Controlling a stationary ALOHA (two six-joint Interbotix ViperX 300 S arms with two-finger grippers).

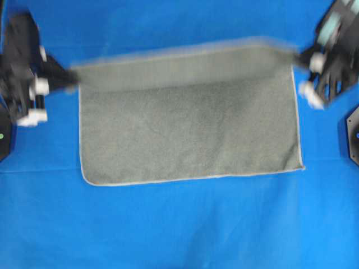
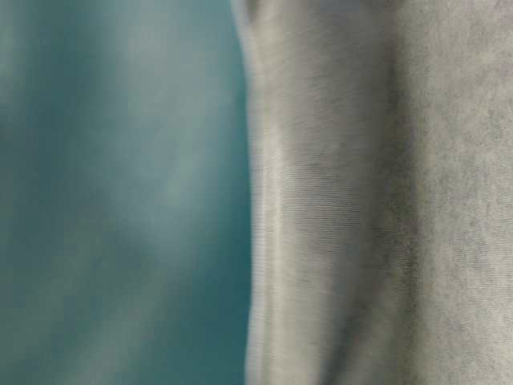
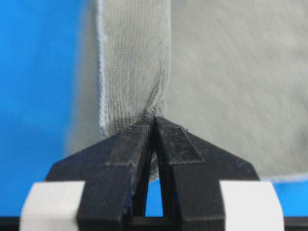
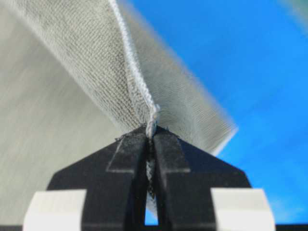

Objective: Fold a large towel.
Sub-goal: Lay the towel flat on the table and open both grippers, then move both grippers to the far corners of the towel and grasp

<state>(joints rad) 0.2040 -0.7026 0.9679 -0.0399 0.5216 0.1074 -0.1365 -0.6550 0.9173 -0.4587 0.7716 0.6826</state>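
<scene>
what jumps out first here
A grey-green towel lies across the middle of a bright blue sheet. Its far edge is lifted, blurred, and stretched between the left gripper and the right gripper, each shut on a corner.

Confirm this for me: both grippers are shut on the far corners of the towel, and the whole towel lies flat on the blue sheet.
Not quite. The left gripper and right gripper do clamp the towel, but the overhead view shows its far edge lifted off the blue sheet; only the near part lies flat.
</scene>
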